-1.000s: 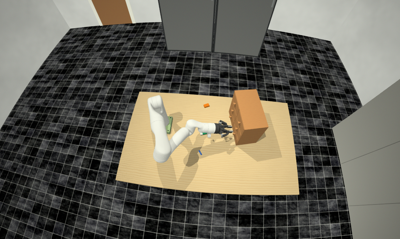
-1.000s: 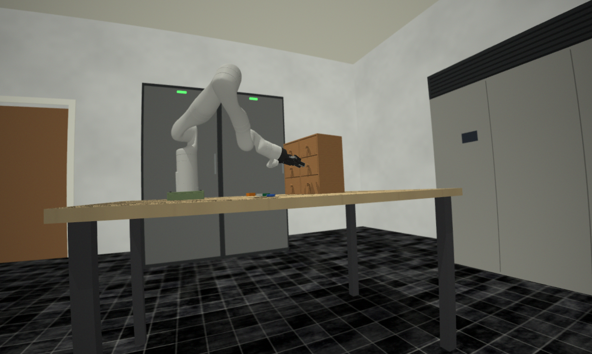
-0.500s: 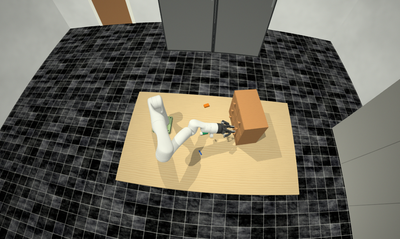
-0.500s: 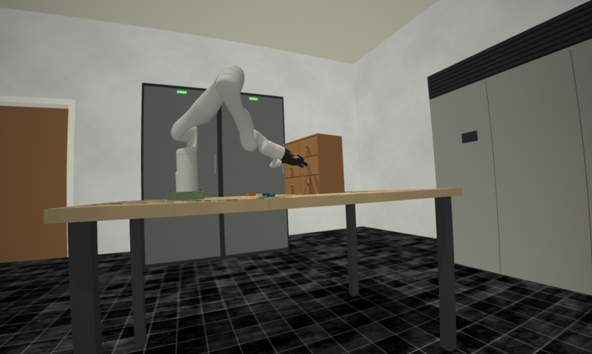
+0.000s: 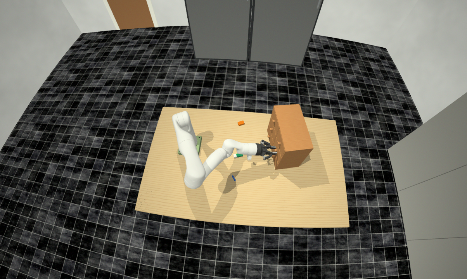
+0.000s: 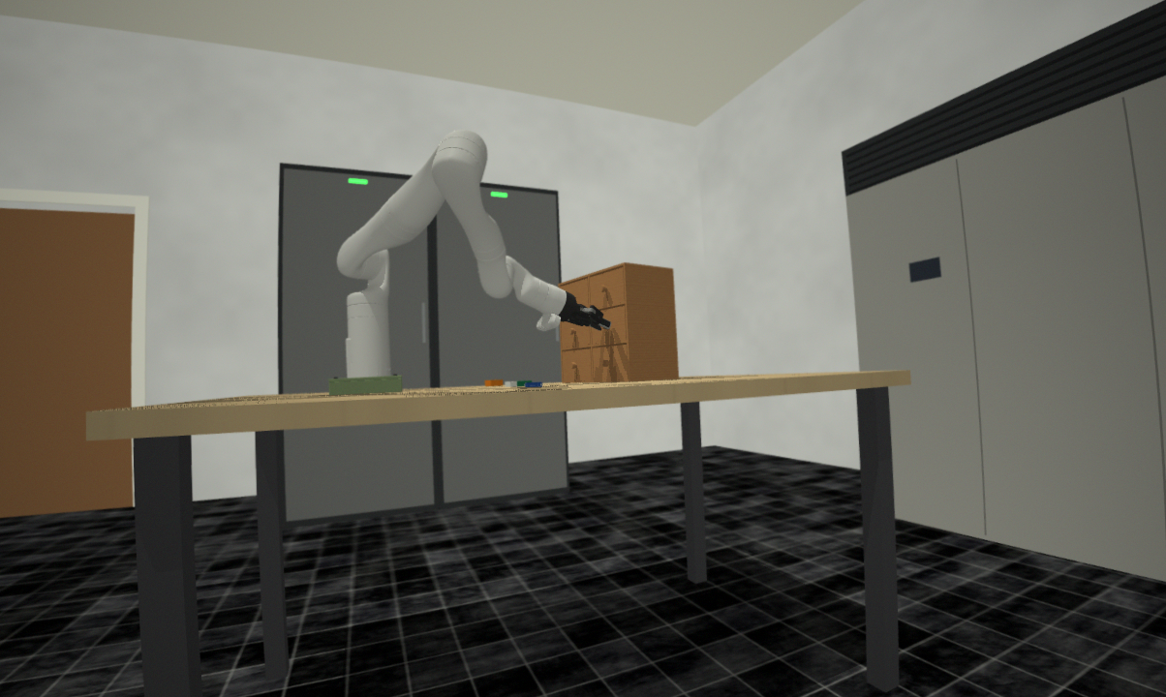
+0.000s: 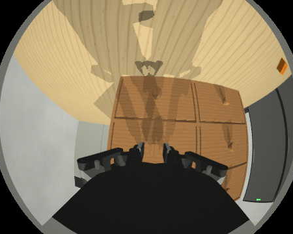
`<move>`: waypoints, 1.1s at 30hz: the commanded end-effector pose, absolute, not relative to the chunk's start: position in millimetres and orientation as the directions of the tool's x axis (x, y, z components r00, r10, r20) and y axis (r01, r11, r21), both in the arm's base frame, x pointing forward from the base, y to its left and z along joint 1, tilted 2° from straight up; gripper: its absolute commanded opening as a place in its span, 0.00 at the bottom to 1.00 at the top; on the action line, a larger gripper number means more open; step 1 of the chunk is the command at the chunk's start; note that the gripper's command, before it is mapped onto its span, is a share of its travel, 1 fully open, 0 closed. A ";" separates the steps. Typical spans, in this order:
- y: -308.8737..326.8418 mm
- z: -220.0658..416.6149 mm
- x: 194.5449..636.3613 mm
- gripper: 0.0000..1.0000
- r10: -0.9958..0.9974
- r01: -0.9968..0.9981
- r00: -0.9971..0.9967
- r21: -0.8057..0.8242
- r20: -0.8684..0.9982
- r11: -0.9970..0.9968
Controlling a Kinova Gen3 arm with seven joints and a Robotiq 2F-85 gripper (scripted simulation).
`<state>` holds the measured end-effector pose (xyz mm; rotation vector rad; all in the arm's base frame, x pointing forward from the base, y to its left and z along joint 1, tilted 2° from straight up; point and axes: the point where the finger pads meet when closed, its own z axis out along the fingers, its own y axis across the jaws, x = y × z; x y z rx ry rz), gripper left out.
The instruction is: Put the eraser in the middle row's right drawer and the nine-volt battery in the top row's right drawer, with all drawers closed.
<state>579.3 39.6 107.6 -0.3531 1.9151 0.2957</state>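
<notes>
Wood table (image 5: 297, 208) (image 6: 743, 387) (image 7: 218, 39) supports small chest (image 5: 290, 128) (image 6: 652, 320) (image 7: 218, 136). Gripper (image 5: 276, 150) (image 6: 606, 323) (image 7: 153, 148) fingers partly apart, just before chest's middle-row right drawer (image 6: 619, 318) (image 7: 182, 136); knob contact undetermined.

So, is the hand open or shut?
Partly open: the hand shows a gap between its fingertips in the wrist view, with brown wood visible through it.

The white arm (image 5: 196, 155) (image 6: 435, 186) bends up high, then reaches down & fwd, w/ its black jaws (image 5: 274, 150) (image 6: 606, 323) tipped a bit down & partly open.
</notes>
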 end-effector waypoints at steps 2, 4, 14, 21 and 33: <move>40.9 108.4 580.1 0.33 -0.105 -0.382 -0.342 0.036 -0.934 0.923; 40.9 108.4 580.1 0.33 -0.105 -0.382 -0.342 0.036 -0.934 0.923; 40.9 108.4 580.1 0.33 -0.105 -0.382 -0.342 0.036 -0.934 0.923; 40.9 108.4 580.1 0.33 -0.105 -0.382 -0.342 0.036 -0.934 0.923; 40.9 108.4 580.1 0.13 -0.105 -0.382 -0.342 0.036 -0.934 0.923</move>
